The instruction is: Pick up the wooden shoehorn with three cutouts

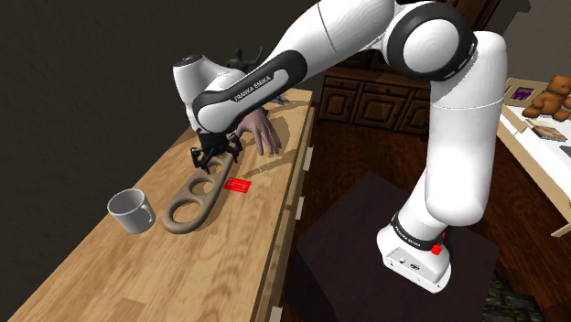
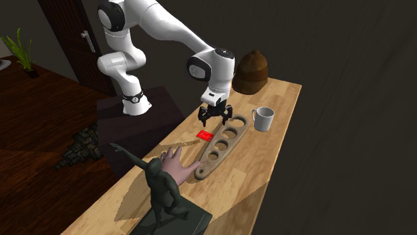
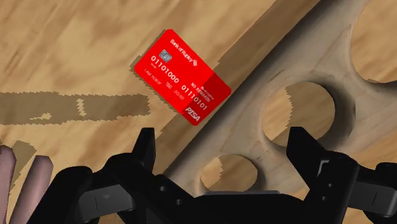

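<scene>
The open, empty black gripper (image 3: 221, 143) may catch the red card (image 3: 182, 77) beside the flat brown wooden shoehorn (image 3: 302, 54) if it closes off-centre.

light: dim, dark surrounds | shadows: soft overall, jagged-edged close up

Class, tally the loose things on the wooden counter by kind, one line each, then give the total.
Shoehorn: 1
Mug: 1
Red card: 1
Model hand: 1
Dark human figure: 1
Brown hat: 1
Total: 6
</scene>
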You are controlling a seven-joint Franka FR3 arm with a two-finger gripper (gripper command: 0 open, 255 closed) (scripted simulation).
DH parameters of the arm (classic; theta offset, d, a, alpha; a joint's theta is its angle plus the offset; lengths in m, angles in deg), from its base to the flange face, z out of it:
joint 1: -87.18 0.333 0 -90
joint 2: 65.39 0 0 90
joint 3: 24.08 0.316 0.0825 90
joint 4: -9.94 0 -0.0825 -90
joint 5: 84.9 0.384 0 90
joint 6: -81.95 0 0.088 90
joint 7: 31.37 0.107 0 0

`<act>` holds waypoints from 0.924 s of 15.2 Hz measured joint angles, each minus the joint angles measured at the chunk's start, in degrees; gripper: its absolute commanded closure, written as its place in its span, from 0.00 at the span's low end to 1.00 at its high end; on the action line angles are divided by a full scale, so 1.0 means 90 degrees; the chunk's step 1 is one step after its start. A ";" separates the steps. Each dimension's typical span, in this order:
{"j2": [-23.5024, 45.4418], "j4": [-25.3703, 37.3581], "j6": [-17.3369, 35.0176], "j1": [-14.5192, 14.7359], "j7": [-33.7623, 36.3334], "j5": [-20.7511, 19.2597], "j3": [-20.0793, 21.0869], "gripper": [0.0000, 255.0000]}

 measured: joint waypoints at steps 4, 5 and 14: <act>0.0538 0.0470 0.0032 0.0167 0.0168 -0.0134 -0.0047 0.00; 0.0577 0.0438 0.0099 0.0177 0.0191 -0.0151 -0.0054 0.00; 0.0847 0.0353 0.0445 0.0217 0.0260 -0.0255 -0.0115 1.00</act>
